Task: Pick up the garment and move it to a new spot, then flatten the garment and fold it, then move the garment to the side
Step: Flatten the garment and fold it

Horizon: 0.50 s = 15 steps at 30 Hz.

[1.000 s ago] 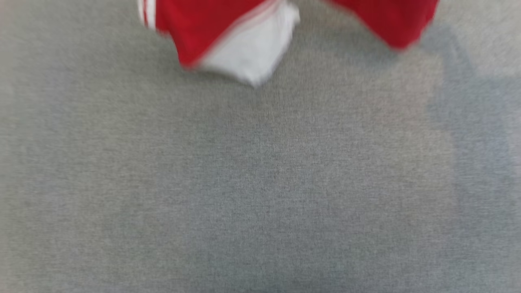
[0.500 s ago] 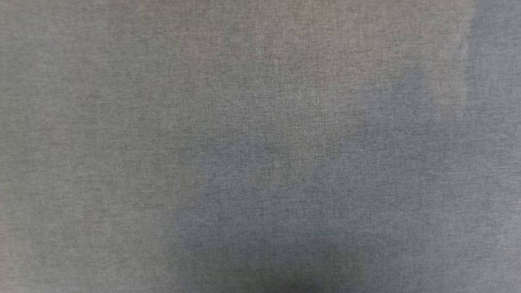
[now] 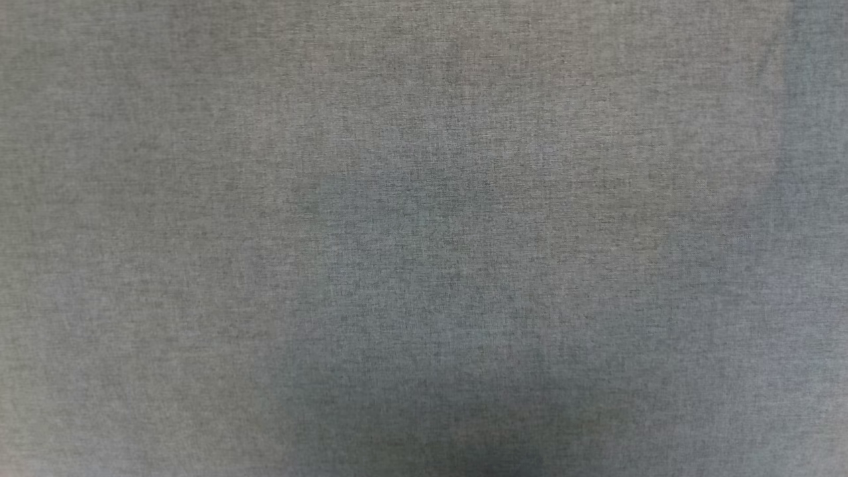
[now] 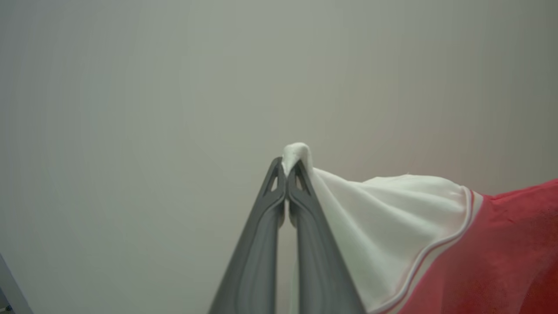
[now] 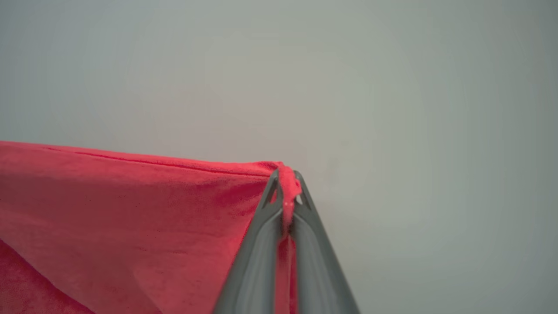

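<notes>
A: L gripper [image 4: 287,168]?
B: Clenched on white sleeve [image 4: 383,218] tip of garment [image 4: 501,244]; cloth falls away to its right in wrist view.
A: R gripper [image 5: 286,176]?
B: Clamped on red edge, fabric taut to left of fingers.
A: Head view?
B: Grey woven surface [image 3: 199,132], soft shadows.

- On my head feed I'm looking down at a grey woven surface [image 3: 199,199], its fine heathered weave running from edge to edge.
- It lies flat and smooth.
- A darker, bluish shadow [image 3: 424,397] sits at the lower centre of the frame, deepest at the bottom edge.
- A dim band [image 3: 818,99] runs down the upper right edge.
</notes>
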Tool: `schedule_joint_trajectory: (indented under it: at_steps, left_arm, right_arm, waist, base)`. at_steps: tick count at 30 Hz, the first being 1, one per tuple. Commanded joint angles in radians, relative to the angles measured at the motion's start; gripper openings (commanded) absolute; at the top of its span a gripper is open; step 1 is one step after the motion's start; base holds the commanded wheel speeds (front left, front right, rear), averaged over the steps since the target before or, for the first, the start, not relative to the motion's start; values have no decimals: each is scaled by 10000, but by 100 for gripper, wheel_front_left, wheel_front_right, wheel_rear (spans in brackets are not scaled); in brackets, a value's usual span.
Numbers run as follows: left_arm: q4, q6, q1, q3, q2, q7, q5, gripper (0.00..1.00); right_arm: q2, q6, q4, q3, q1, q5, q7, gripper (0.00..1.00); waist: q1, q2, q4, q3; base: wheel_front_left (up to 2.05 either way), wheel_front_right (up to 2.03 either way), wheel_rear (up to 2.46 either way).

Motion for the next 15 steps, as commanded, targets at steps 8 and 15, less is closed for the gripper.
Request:
schedule_joint_trajectory:
  at_steps: [8,15]
  left_arm:
    - [-1660,-72,3497,719,-657,-57,-127,0]
    - [-2216,-101,6248,627,-1077,-58,-416,0]
  right_arm:
    - [-439,-17,-195,998,1910,1235,-514,0]
    - [-846,-17,-713,2042,4042,2174,-633,0]
  waist:
    - [-2,0,266,-689]
    - [-2,0,383,-1834]
  base:
    - [0,0,0]
    - [0,0,0]
